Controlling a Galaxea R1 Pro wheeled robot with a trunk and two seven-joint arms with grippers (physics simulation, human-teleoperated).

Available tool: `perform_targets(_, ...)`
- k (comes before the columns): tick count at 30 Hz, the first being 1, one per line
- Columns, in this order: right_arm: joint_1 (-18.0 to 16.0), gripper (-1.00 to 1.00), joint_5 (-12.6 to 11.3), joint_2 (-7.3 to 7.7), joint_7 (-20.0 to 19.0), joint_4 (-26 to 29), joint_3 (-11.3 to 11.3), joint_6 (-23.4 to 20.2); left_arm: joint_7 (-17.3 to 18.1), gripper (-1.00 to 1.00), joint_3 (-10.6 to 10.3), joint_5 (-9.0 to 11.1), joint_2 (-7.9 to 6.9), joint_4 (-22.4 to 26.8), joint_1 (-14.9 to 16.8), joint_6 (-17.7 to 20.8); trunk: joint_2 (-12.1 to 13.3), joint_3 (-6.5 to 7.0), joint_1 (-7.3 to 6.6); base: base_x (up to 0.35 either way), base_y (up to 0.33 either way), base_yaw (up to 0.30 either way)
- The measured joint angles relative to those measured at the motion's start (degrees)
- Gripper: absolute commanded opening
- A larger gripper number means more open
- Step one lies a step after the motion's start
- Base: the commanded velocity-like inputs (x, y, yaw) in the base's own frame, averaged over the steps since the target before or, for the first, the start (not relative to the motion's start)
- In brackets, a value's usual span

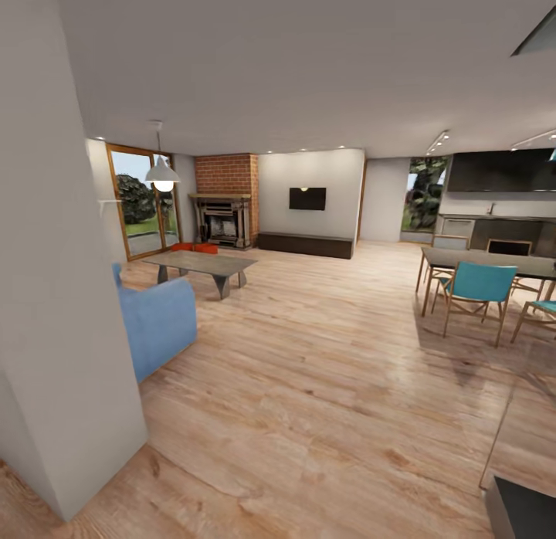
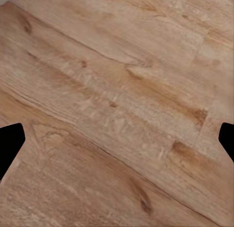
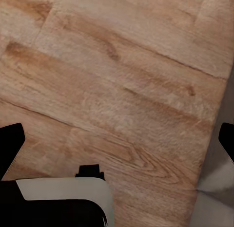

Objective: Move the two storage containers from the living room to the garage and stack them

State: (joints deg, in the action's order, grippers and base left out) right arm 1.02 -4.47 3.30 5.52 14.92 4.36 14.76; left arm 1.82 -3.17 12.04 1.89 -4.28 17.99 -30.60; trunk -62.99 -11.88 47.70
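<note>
A white wall (image 1: 54, 292) stands nearest, then a blue seat (image 1: 158, 323) and grey table (image 1: 202, 263). Two red bins (image 1: 194, 248) lie by the fireplace (image 1: 224, 218), far from both hands (image 2: 117, 139) (image 3: 117, 141), spread wide and empty.

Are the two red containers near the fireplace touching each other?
Cannot tell. In the head view the two storage containers sit far away before the fireplace, too small to show any gap.

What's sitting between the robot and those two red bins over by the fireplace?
Mostly open wood floor. The grey coffee table stands just in front of the storage containers, partly hiding them, with the blue seat nearer left.
</note>
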Motion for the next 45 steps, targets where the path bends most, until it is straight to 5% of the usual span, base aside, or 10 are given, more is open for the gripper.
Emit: perform_targets(45,0.0,1.00,0.7,0.06,-0.1,1.1,-0.1,0.3,-0.1,1.00,-0.1,0.1,0.11,0.0,0.0,-0.1,0.0,0.00,0.00,0.324,0.000,0.000)
